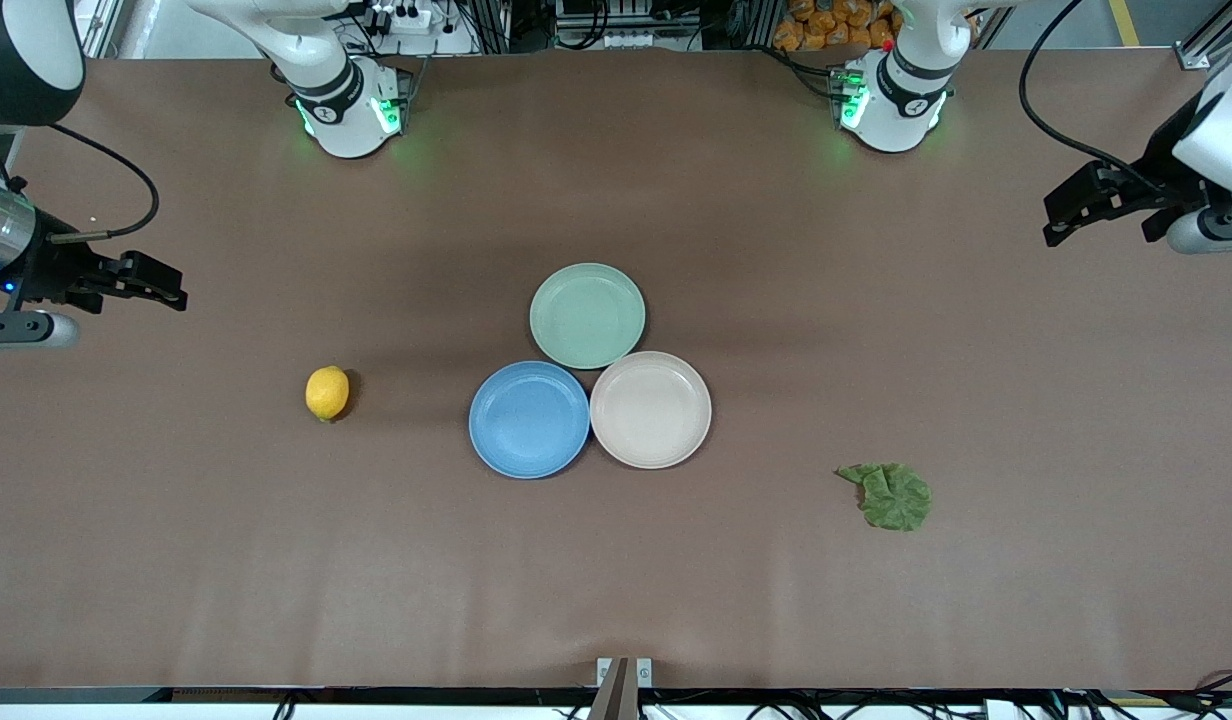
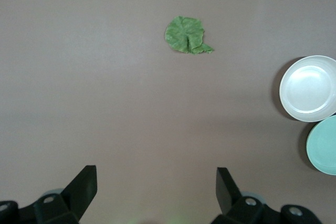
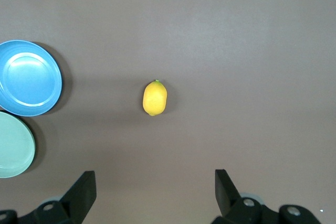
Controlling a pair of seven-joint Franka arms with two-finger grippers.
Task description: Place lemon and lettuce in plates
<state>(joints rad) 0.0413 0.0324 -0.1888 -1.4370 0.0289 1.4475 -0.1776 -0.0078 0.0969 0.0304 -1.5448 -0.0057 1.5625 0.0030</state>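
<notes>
lettuce [image 1: 891, 495] lay flat near the left arm's end, stem tip toward the plates; lemon [image 1: 327, 392] sat toward the right arm's end, long axis running nearer-to-farther. blue plate [image 1: 528, 418] and beige plate [image 1: 650, 409] held nothing, so nothing was done. left gripper [image 1: 1061, 222] and right gripper [image 1: 171, 288] hovered, fingers apart.

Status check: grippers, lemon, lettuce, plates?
Left gripper and right gripper open, empty. Lemon, lettuce on table. Blue plate, beige plate empty. Nothing blocking.
</notes>
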